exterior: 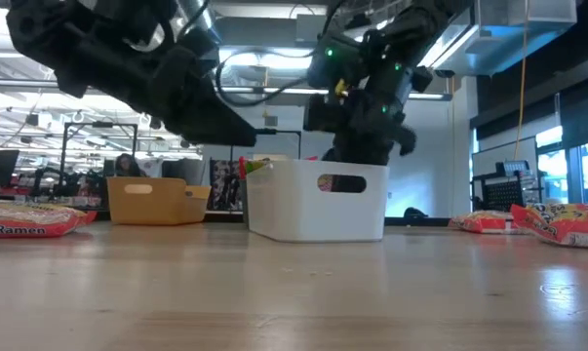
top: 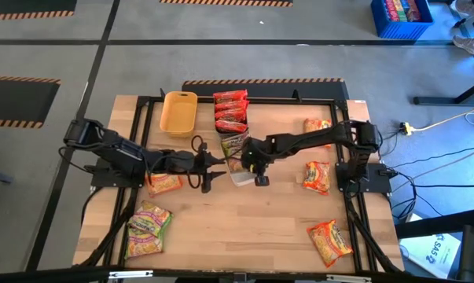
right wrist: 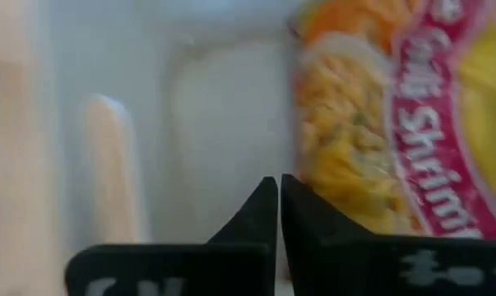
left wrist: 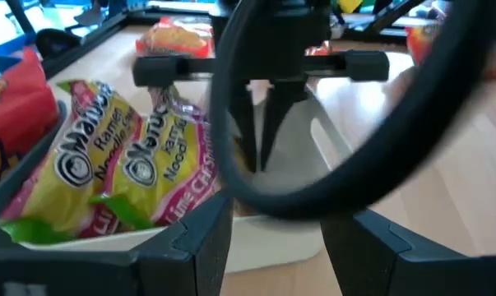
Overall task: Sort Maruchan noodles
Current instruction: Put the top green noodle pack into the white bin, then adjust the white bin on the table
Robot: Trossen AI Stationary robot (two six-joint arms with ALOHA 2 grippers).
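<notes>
Your counter is pale wood with a smooth, matt grain. The crinkly green-pink plastic noodle packets look glossy, and they lie in a smooth white plastic tray beside a matt yellow plastic tray.

Both my arms are matte black with jointed segments; a looping black cable hangs off the left tool, and green lights glow above the right tool.

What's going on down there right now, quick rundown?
Right gripper shut, empty, inside white tray. Left gripper open beside it. Green-pink packets in tray. Nothing blocking.
</notes>
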